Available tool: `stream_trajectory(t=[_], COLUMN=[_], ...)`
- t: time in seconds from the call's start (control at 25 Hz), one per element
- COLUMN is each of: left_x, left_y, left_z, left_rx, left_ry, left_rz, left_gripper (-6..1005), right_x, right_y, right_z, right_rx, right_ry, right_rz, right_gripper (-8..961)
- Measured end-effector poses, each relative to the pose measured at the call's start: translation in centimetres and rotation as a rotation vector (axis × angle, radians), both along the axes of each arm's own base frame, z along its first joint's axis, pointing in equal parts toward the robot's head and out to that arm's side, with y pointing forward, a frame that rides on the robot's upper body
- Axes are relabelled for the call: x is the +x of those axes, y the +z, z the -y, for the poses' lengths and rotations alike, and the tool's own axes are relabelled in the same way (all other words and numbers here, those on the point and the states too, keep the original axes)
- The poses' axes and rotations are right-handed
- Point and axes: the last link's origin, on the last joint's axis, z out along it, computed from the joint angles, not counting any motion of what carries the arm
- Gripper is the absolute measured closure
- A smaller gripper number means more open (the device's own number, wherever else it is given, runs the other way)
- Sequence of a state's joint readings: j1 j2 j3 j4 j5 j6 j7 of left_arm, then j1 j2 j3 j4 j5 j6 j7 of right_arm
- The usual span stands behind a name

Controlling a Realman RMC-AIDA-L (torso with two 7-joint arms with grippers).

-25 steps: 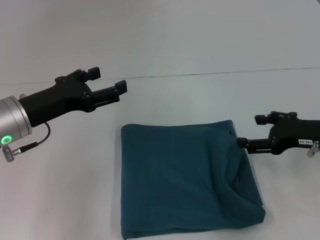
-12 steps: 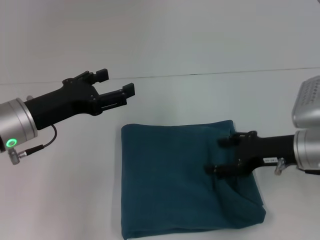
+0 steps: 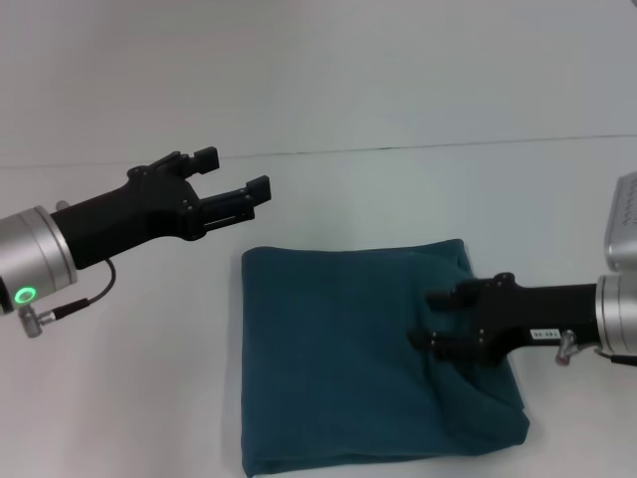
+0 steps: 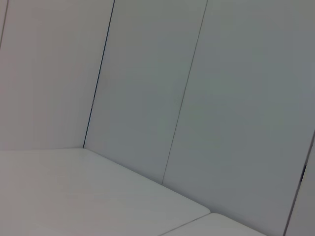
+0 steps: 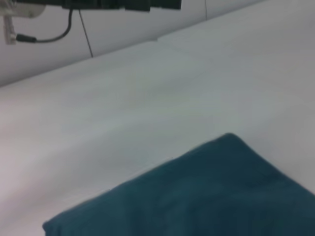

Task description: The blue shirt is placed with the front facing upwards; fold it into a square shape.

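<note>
The blue shirt (image 3: 343, 358) lies on the white table (image 3: 119, 398) folded into a rough square, plain side up, with no letters or label showing. Its right side is bunched into a fold. My right gripper (image 3: 430, 319) is open and empty, hovering over the shirt's right part with its fingers pointing left. My left gripper (image 3: 234, 172) is open and empty, above the table behind the shirt's far left corner and apart from it. The right wrist view shows a corner of the shirt (image 5: 206, 196) and the left arm (image 5: 98, 5) farther off.
The table's far edge meets a pale wall (image 3: 398, 70). The left wrist view shows only wall panels (image 4: 221, 98) and a strip of table (image 4: 74, 196).
My right gripper swung from the shirt's right edge to above the shirt, then dropped slightly. My left gripper drifted a little right towards the shirt. The shirt has not moved.
</note>
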State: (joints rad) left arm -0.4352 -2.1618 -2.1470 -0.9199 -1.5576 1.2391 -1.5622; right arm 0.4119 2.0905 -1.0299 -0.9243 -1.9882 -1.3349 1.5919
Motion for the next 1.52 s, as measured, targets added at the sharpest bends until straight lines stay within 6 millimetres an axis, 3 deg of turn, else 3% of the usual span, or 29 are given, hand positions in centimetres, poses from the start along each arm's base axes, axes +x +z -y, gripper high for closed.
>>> stream_trajectory(t=[0.16,0.4,0.64,0.92,1.16,1.52], left_x=[0.2,0.4,0.3,0.1,-0.4,-0.2], left_y=[-0.2,-0.3,-0.4,-0.3,-0.1,-0.2], left_z=[0.0,0.0,0.1,1.0,1.4,1.5], left_rx=[-0.003,-0.004,0.0,0.019,0.047,0.047], left_ry=[-0.007,-0.016,-0.027,-0.069,-0.085,-0.096], left_rz=[0.004,0.002,-0.004,0.019,0.056,0.055], left_gripper=[50,50,50,49,49,49], right_x=[1.3,3.4,3.4,4.9,5.2,8.0], right_y=[-0.2,1.7,2.7,0.3,-0.5,0.1], right_z=[0.2,0.1,1.3,3.5,3.7,2.2], right_rx=[0.007,0.111,0.147,0.115,0.108,0.249], right_ry=[-0.037,-0.111,-0.074,-0.059,-0.066,-0.188], right_rz=[0.031,0.018,-0.13,-0.184,-0.168,-0.052], right_gripper=[314,488,483,459,332,331])
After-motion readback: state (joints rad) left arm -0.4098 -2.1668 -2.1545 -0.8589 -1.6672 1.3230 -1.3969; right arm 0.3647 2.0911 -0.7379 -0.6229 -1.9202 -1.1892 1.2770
